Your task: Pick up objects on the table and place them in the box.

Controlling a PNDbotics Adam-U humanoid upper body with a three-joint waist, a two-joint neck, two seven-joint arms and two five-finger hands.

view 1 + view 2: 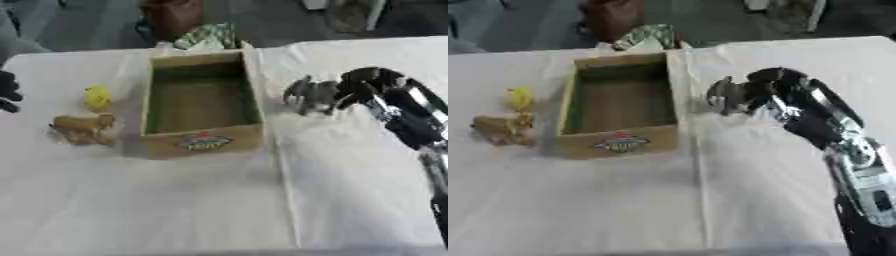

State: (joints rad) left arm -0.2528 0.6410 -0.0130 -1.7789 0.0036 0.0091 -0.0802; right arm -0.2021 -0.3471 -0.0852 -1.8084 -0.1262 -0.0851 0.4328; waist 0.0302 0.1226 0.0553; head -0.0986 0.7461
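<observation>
Left eye view
- Box (202, 102): open cardboard box, standing mid-table on the white tablecloth (175, 200), inside dark and greenish, nothing visible in it.
- Label (204, 142): oval badge in red and blue on the near wall; the writing cannot be read.
- Yellow object (97, 97): small and rounded, just left of the box, on the cloth.
- Tan object (83, 128): lumpy, brownish, near the yellow one and closer to the camera, left of the box's near corner.
- Right hand (311, 96): just right of the box, well above the cloth, fingers curled downward; whether they hold anything cannot be told.
- Left hand (8, 92): shown only here, a dark sliver at the left edge; its fingers cannot be made out.
- Green-white packet (206, 36): behind the box's far wall at the table's far edge.

Right eye view
- Right arm (833, 135): more of it shows, black with silver parts, running from the lower right corner up to the hand.
- Left hand: out of frame.
</observation>
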